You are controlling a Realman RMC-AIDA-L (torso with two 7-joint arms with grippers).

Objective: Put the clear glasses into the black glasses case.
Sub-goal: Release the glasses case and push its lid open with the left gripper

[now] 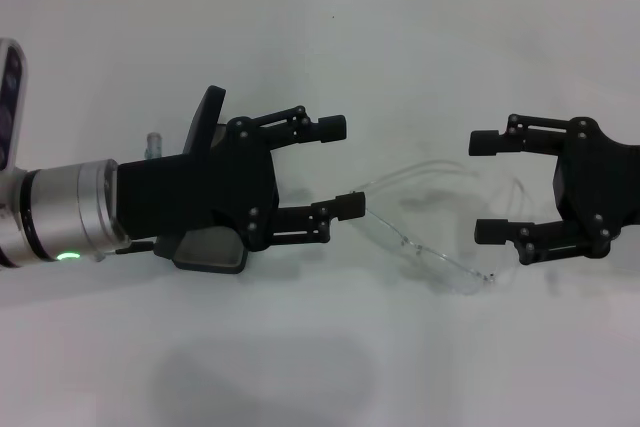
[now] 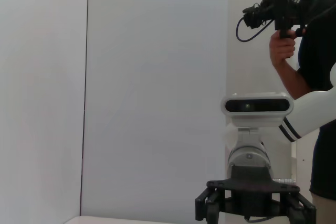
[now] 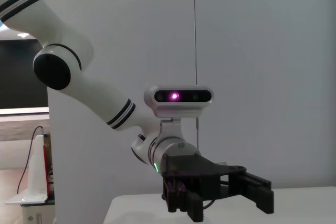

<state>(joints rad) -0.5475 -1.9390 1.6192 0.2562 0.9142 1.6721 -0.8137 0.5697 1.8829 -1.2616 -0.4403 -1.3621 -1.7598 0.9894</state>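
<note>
1. We count one white table (image 1: pixel 320 367), smooth and matte, filling nearly the whole head view, with a tiled wall edge running along the far side.
2. We count two arms. The left gripper (image 1: pixel 340 165) reaches in from the left on a silver cylindrical wrist with a green light; its jaws stand wide apart, holding nothing. The nearer fingertip sits high above one end of the glasses, and it does not touch them.
3. The right gripper (image 1: pixel 482 187) comes in from the right, cut off by the picture's edge. Its jaws are also spread apart and empty, its fingertips high above the far end of the glasses.
4. We count one black glasses case (image 1: pixel 208 192), mostly hidden behind the left gripper's body. Only a rounded black lid edge standing up and a grey-lined patch below show, so it appears to be open.
5. We count one pair of clear glasses (image 1: pixel 425 247), lying on the table between the two grippers, apart from the case. Fully transparent, with thin curved arms, their outline is hard to follow against the white surface.
</note>
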